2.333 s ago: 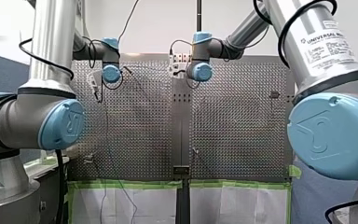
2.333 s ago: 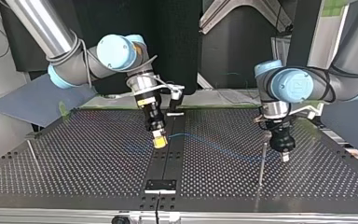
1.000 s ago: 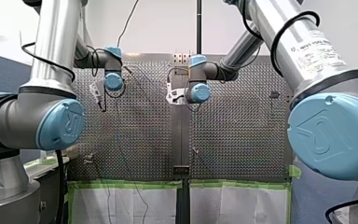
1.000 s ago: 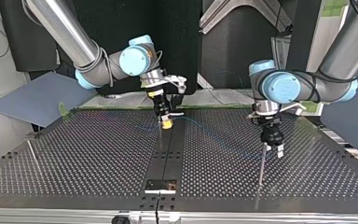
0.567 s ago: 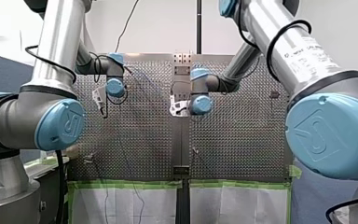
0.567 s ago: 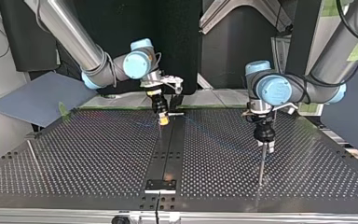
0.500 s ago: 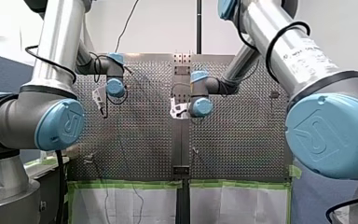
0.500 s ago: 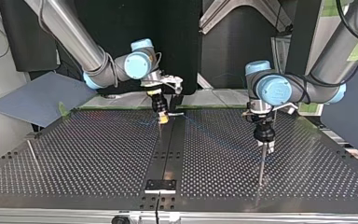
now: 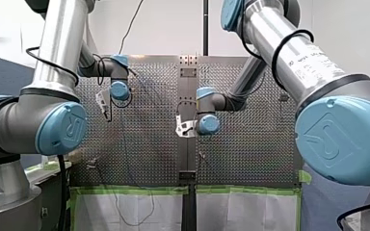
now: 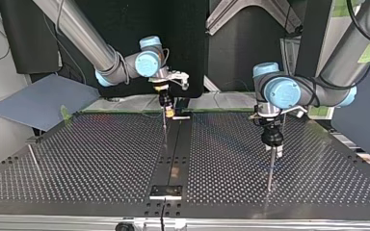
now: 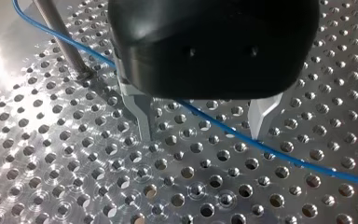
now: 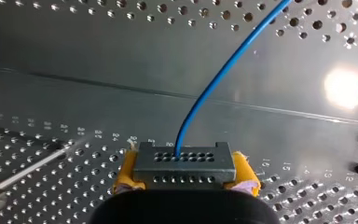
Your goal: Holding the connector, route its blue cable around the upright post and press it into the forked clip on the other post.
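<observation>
My right hand (image 12: 185,173) clamps the connector (image 12: 185,161) between yellow pads (image 12: 123,171), the blue cable (image 12: 223,70) leading away over the counter (image 12: 74,93). My left hand (image 11: 203,133) hangs wide open, gripping nothing (metal fingers (image 11: 142,116) straddling the cable), just beside the upright post (image 11: 60,32).

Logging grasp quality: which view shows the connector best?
The right wrist view: the connector sits clamped between my right gripper's yellow pads, blue cable leaving it. The top view shows only a speck; the front and left wrist views show none.
</observation>
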